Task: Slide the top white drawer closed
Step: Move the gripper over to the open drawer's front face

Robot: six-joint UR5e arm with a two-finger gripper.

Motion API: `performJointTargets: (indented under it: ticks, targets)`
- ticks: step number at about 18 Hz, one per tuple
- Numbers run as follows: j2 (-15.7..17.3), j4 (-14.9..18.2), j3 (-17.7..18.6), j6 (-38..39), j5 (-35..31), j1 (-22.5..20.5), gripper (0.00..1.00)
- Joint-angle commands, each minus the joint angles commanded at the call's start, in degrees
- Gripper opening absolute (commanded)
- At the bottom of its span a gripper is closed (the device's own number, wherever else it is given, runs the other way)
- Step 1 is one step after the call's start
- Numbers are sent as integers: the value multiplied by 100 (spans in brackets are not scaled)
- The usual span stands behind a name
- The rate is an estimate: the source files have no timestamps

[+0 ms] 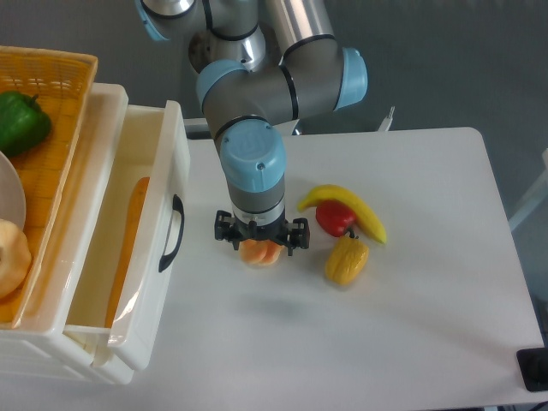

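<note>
Standing wide open at the left of the scene, the top white drawer (137, 231) is pulled far out of its cabinet, its front panel and black curved handle (172, 233) facing the table (428, 325); a long orange item, perhaps a carrot (128, 248), lies inside. An orange wicker basket (47, 94) holding a green pepper (21, 122) sits on top of the cabinet. Just right of the handle, but apart from it, the gripper (260, 240) hangs low over an orange pumpkin-like toy (260, 253); from this angle I cannot tell whether its fingers are spread or closed. Farther right lie a banana (347, 205), a red pepper (336, 219) and a yellow pepper (346, 260). Closing has not begun: contact with the front panel and the entire push remain.
</note>
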State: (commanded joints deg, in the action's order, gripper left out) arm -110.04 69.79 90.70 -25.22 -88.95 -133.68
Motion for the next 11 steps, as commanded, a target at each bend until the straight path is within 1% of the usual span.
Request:
performJointTargets:
  ticks: [3, 11]
  targets:
    - [-9, 0, 0, 9, 62, 97, 100]
    - [-35, 0, 18, 61, 141, 158, 100]
